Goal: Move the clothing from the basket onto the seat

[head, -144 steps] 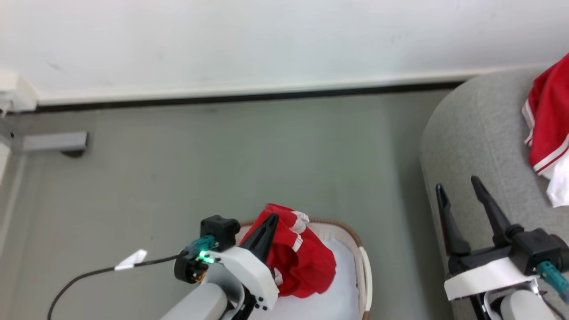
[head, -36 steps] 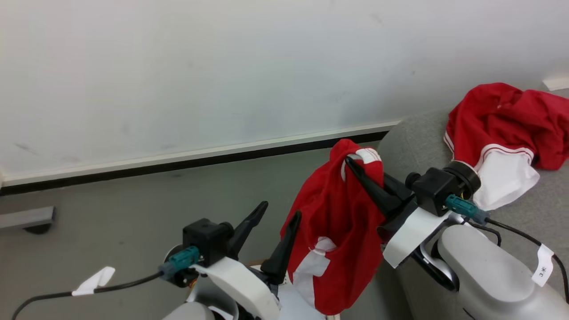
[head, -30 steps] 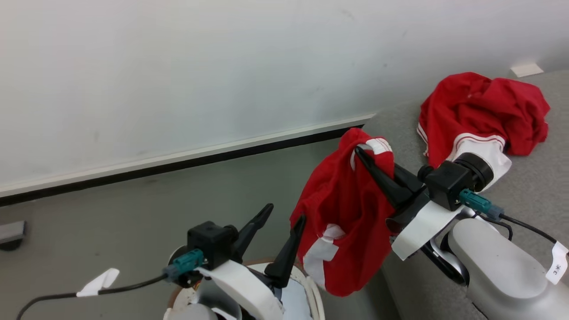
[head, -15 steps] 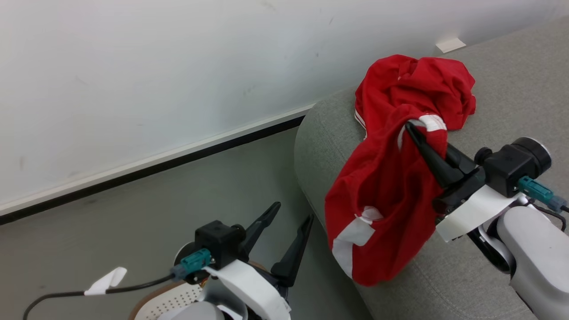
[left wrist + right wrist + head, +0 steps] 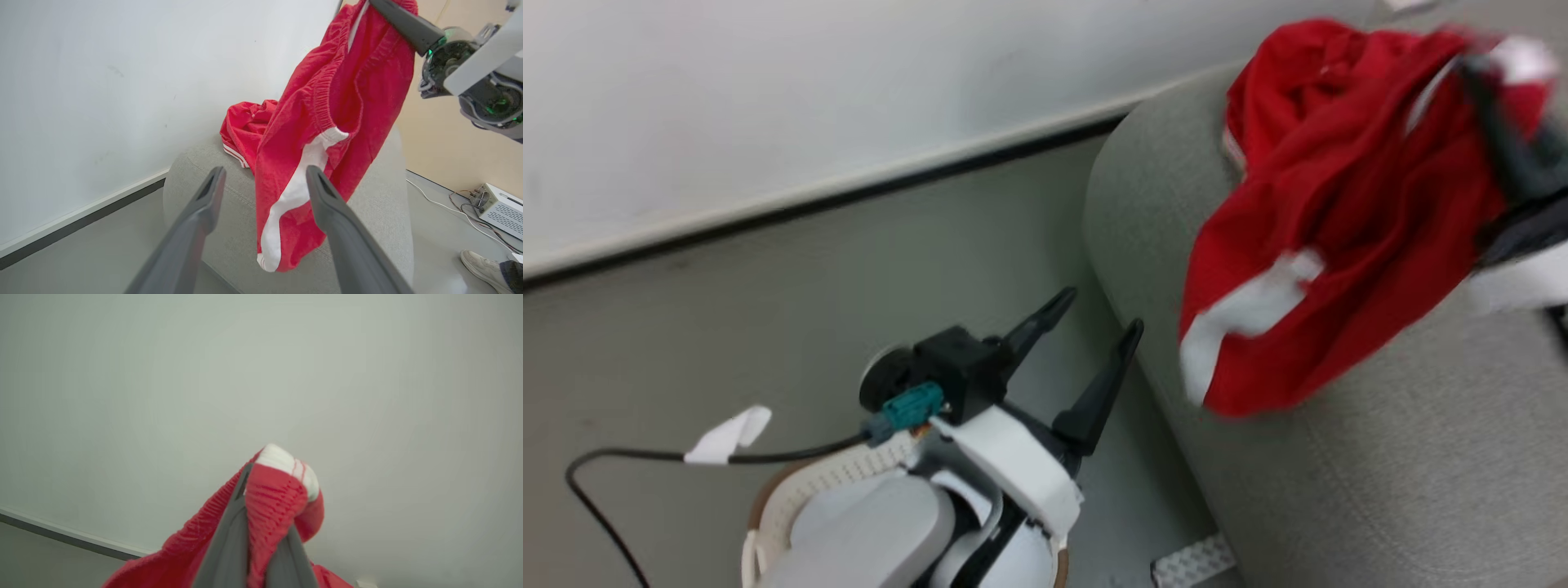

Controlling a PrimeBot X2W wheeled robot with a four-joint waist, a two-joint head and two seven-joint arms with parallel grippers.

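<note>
Since half a second ago our right gripper (image 5: 263, 506) has swung its garment (image 5: 1323, 269) farther in over the seat (image 5: 1339, 490), and our head has turned back toward the basket.

Nearest us, off the seat's rounded edge, sits the basket (image 5: 809, 482). Our left forearm covers its inside, so we cannot tell what it holds. Just beyond, beside that edge and over the floor, our left gripper (image 5: 1101, 310) has its fingers spread wide with nothing between them.

Farther in, above the seat, our right gripper's fingers are pressed together on the garment's elastic band. The cloth slants down from them, its lower end at the seat near the edge. We cannot tell whether it touches. The seat lies directly below, so we judge the next move is lowering and letting go, and the right arm is the nearer one.

Behind it a second garment (image 5: 245, 126) lies crumpled on the seat.

We count two garments, one basket, one seat.
</note>
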